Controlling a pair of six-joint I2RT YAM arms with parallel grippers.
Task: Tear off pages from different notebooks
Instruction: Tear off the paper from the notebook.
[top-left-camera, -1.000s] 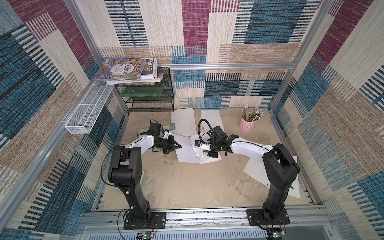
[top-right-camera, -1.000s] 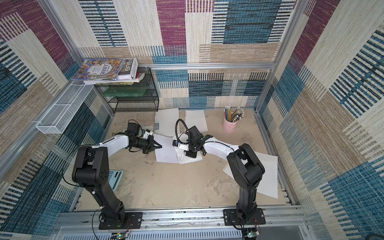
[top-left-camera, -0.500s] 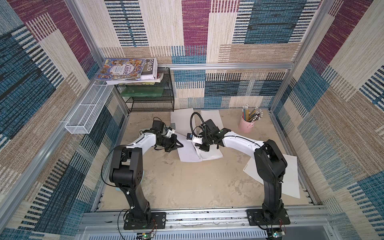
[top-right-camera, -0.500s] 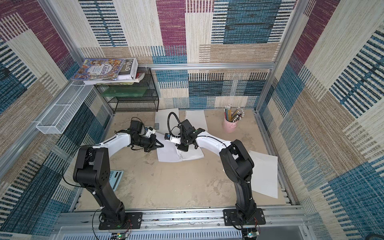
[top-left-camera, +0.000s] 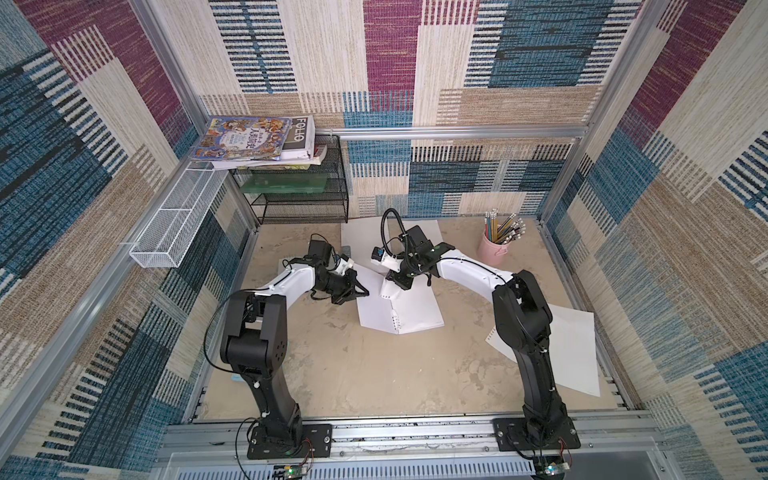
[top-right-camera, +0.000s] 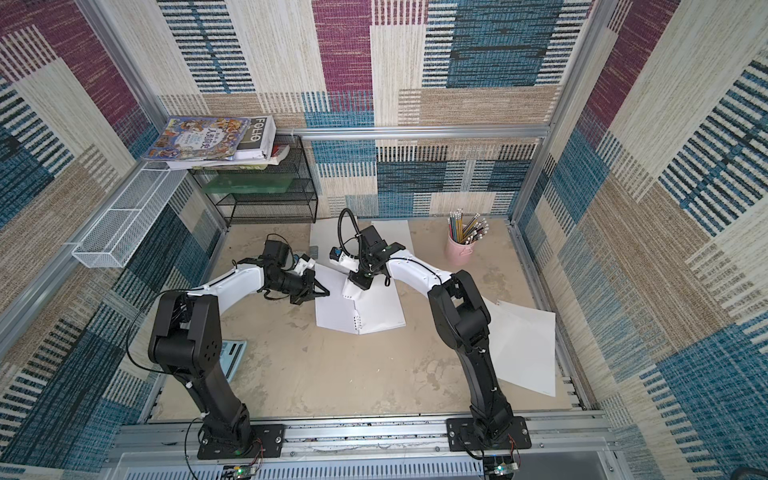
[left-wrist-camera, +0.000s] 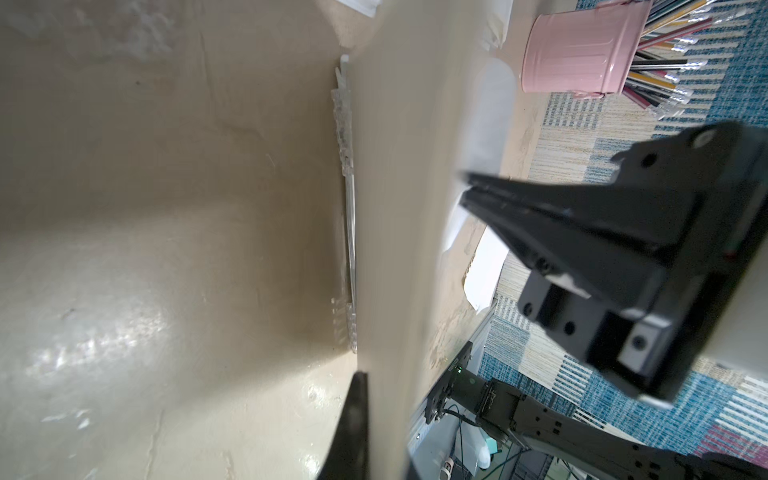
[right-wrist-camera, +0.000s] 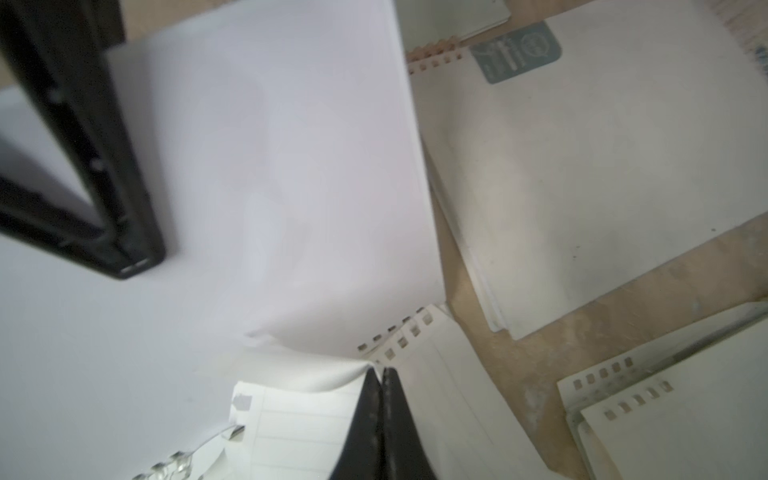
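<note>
An open notebook (top-left-camera: 415, 316) lies in the middle of the table in both top views. My right gripper (top-left-camera: 400, 286) hangs over its far edge, shut on a white page (right-wrist-camera: 316, 374) that curls up from the spiral binding. From the left, my left gripper (top-left-camera: 365, 294) reaches in shut, its tips closed on the notebook's left leaf (right-wrist-camera: 249, 145). In the left wrist view the raised page (left-wrist-camera: 395, 208) stands edge-on and hides one of my fingers. A closed notebook with a grey-green label (right-wrist-camera: 515, 54) lies further back. Beside it are sheets with binding holes (right-wrist-camera: 665, 415).
A pink cup of pencils (top-left-camera: 494, 249) stands at the back right. Large white sheets (top-left-camera: 557, 345) lie by the right arm's base. A black mesh rack (top-left-camera: 299, 199) with books and a white wire basket (top-left-camera: 174, 224) fill the back left. A light-blue notebook (top-right-camera: 232, 357) sits under the left arm.
My right gripper has moved left and back with the page edge, lifting it off the notebook. The left gripper has shifted slightly right at the notebook's left edge.
</note>
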